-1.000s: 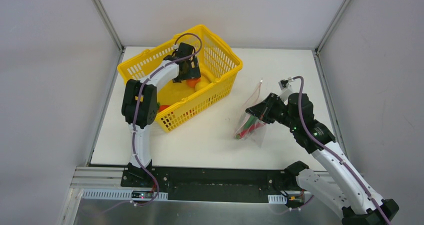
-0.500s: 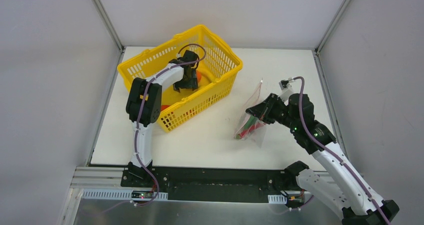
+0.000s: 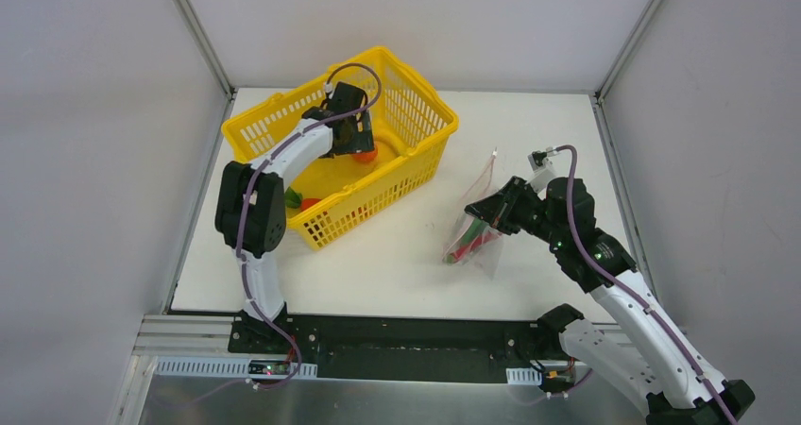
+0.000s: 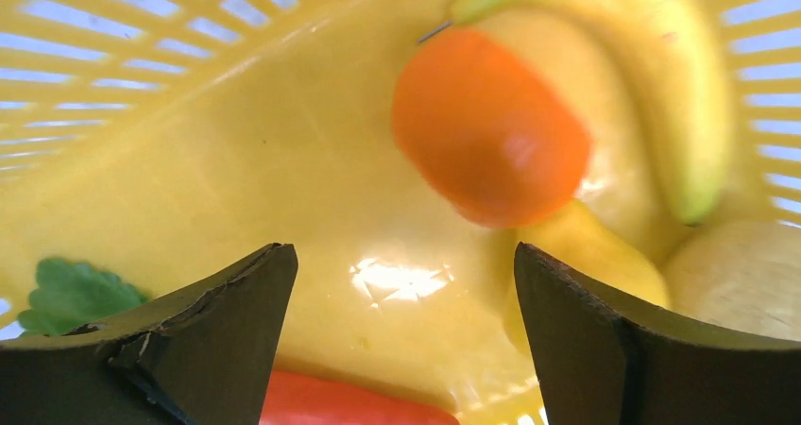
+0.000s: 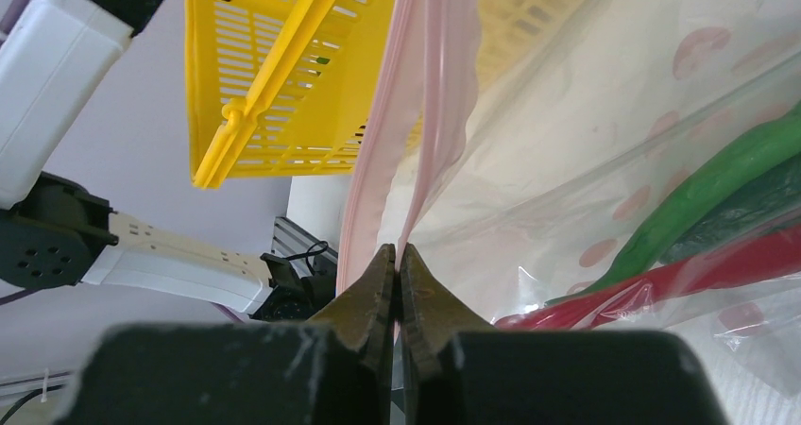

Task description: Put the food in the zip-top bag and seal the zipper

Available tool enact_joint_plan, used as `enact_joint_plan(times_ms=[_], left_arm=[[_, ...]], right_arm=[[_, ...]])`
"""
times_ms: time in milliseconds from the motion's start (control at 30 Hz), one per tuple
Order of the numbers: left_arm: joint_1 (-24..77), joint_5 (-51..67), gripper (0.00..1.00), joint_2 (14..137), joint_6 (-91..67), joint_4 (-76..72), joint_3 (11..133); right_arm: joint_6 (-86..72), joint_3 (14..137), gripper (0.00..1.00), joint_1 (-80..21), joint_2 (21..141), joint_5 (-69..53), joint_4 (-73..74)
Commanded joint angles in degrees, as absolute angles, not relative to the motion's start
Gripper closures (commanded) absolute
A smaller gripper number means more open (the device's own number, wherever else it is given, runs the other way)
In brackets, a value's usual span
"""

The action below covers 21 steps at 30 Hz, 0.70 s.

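Left claw [image 4: 401, 264] shifted back, open over orange fruit [image 4: 491, 127]; right claw [image 5: 398, 255] clamps zipper [image 5: 425, 113].

Parted jaws near orange fruit [image 4: 489, 127]

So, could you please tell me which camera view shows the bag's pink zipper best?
The right wrist view: the zipper runs up the frame, close and sharp, pinched by the right gripper. The top external view shows only a faint pink line; the left wrist view misses it.
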<state>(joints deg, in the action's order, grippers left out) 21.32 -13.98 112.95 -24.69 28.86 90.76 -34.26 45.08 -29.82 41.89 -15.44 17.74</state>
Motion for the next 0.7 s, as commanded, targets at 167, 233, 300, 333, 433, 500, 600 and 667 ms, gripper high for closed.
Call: enact_joint_plan(times_ms=[167,233,300,333,433,500,600,667], left_arm=[[23.18,-4.51,0.1,107.21,-24.06,24.92,91.34],[24.67,-4.19,0.09,108.85,-24.18,26.16,92.16],[25.95,-4.97,0.09,110.06,-25.3,26.01,91.8],[26.35,-5.28,0.09,110.39,-26.18,25.83,91.54],[26.96,-5.7,0.09,112.07,-29.1,24.83,90.59],[27.06,-5.72,0.09,113.07,-30.7,24.31,90.36],[27.29,-6.22,0.09,114.51,-32.07,24.07,90.89],[27.33,-7.35,0.08,115.82,-32.48,25.04,91.82]], right_arm=[[-34.19,45.43,0.95,-29.63,41.46,-15.64,15.73],[-34.27,45.09,0.95,-29.7,41.51,-15.64,15.53],[-34.56,44.7,0.95,-29.62,41.49,-15.64,15.22],[-34.59,44.68,0.95,-29.67,41.48,-15.77,15.16],[-34.55,44.63,0.95,-29.69,41.42,-15.75,15.28],[-34.4,44.7,0.95,-29.63,41.3,-15.65,15.41],[-34.11,44.91,0.95,-29.66,41.31,-15.56,15.67],[-34.02,44.96,0.95,-29.67,41.31,-15.56,15.85]])
